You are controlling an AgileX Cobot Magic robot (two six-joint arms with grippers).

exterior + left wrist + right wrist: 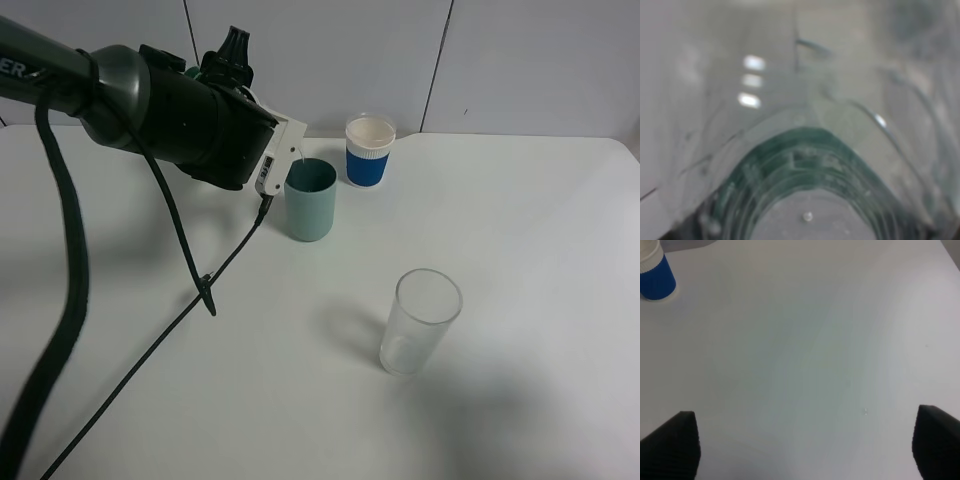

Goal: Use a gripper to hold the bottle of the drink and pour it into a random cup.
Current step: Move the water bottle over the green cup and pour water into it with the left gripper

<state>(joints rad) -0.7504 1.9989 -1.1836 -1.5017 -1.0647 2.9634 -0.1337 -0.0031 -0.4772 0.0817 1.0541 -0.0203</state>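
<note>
**A:** Pour under way, I'd say! The left tool (220, 104) is clenched on the small clear plastic bottle with a dark green label (805, 150), right at the rim of the plain matte teal-green cylindrical cup (311, 200).

**B:** A thin stream seems to be falling in (hard to be sure). The right tool (805, 412) gapes, empty. What's left: finish the pour and set the bottle back on the white surface (520, 250).

Left gripper (283, 150) holds a tilted bottle (207, 68) just beside the teal cup (311, 200), at the cup's 10 o'clock. White-and-blue cup (370, 150): near, 2 o'clock. Clear glass (420, 320): well apart, 5 o'clock. All cups upright on the white table (540, 250).
</note>
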